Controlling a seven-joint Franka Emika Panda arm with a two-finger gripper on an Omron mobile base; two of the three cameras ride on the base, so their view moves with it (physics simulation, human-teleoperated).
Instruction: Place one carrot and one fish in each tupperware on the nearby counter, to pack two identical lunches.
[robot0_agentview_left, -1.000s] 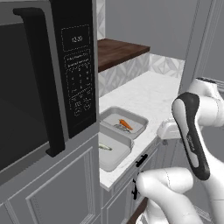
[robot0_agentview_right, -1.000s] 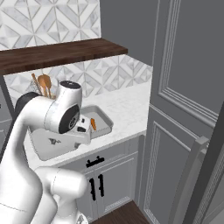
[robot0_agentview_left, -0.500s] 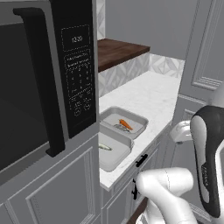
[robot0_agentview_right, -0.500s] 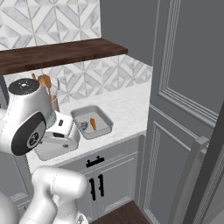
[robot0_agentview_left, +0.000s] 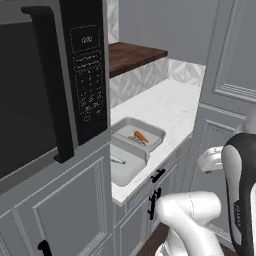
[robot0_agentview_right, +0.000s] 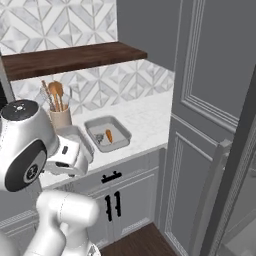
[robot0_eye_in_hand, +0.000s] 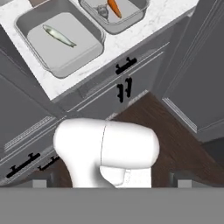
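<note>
Two grey tupperware trays stand side by side on the white marble counter (robot0_agentview_left: 172, 97). The near tupperware (robot0_agentview_left: 129, 170) (robot0_eye_in_hand: 26, 24) holds a silver fish (robot0_agentview_left: 118, 160) (robot0_eye_in_hand: 59, 36). In the far tupperware (robot0_agentview_left: 150, 129) (robot0_agentview_right: 119, 141) (robot0_eye_in_hand: 135, 11) lie an orange carrot (robot0_agentview_left: 141, 136) (robot0_agentview_right: 109, 135) (robot0_eye_in_hand: 114, 6) and a small grey fish (robot0_agentview_right: 100, 137) (robot0_eye_in_hand: 102, 11). My gripper (robot0_eye_in_hand: 112, 183) hangs in front of the cabinets, well back from the counter and above the floor. Its fingertips stand wide apart with nothing between them, so it is open.
A black microwave (robot0_agentview_left: 50, 90) sits left of the trays. A dark wooden shelf (robot0_agentview_right: 70, 55) runs above the counter, with a utensil holder (robot0_agentview_right: 60, 116) beneath it. Tall grey cabinet panels (robot0_agentview_right: 210, 100) close the right side. Black-handled cabinet doors (robot0_eye_in_hand: 124, 65) stand over brown floorboards (robot0_eye_in_hand: 175, 144).
The arm has swung back and down from over the trays, away from the counter. The gripper stays open. Trays, carrot and fish have not moved.
</note>
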